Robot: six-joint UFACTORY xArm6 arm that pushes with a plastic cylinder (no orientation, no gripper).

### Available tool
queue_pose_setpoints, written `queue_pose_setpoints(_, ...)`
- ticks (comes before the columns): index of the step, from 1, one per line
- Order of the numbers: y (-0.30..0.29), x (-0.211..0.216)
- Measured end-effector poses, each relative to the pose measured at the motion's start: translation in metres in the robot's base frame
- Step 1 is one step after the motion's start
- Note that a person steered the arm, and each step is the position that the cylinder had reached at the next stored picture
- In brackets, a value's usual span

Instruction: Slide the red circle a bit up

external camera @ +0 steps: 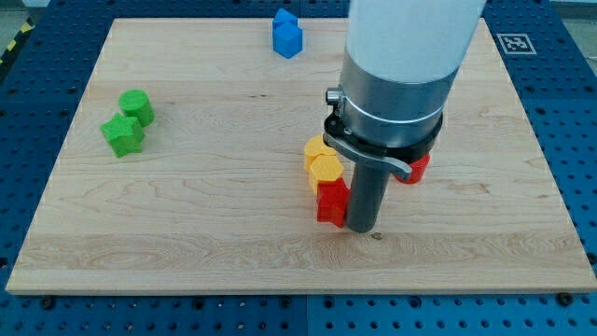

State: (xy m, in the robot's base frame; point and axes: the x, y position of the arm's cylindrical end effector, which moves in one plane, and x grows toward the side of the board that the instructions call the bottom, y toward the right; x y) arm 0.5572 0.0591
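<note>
A red block point(417, 169), which looks rounded, peeks out from behind the arm just right of the board's centre; most of it is hidden. My tip point(362, 230) rests on the board below and to the left of it, touching or almost touching the right side of a second red block point(330, 202) with an angular, star-like shape. The arm's wide grey and white body point(396, 75) covers the board above the tip.
Two yellow blocks point(324, 161) sit stacked close together just above the angular red block. Two green blocks point(129, 121) lie at the view's left. Two blue blocks point(287, 34) lie near the top edge. The wooden board point(187, 224) sits on a blue perforated table.
</note>
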Motion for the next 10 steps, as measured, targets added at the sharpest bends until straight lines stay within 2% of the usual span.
queue_pose_setpoints(3,-0.003,0.005)
queue_pose_setpoints(4,0.052,0.013)
queue_pose_setpoints(5,0.088,0.004)
queue_pose_setpoints(6,0.093,-0.006)
queue_pose_setpoints(10,0.081,-0.06)
